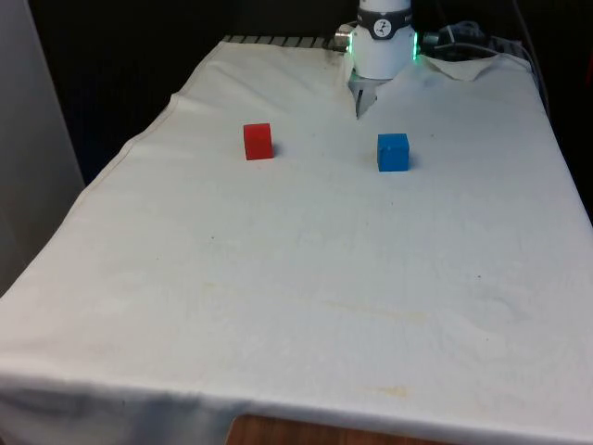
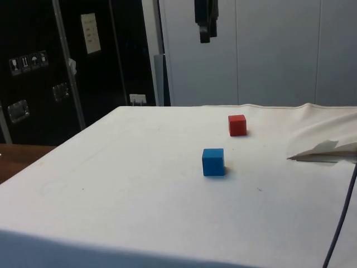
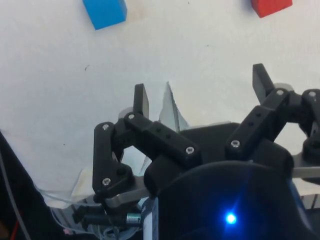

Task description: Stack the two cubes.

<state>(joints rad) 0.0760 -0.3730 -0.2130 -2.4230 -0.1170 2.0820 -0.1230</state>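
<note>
Hanging high above the cloth (image 1: 306, 278), the gripper (image 3: 200, 92) has its fingers spread apart and empty. Red cube (image 1: 258, 141) and blue cube (image 1: 393, 152) sit well apart, far from the edges.

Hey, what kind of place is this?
Probably a robotics lab: a table under a white cloth, a gripper hanging open above it, a red cube and a blue cube apart, dark cabinets behind.

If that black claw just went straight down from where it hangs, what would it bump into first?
Most likely the bare white cloth. The open gripper points down between the blue cube and the red cube, apart from both, though depth is hard to judge.
</note>
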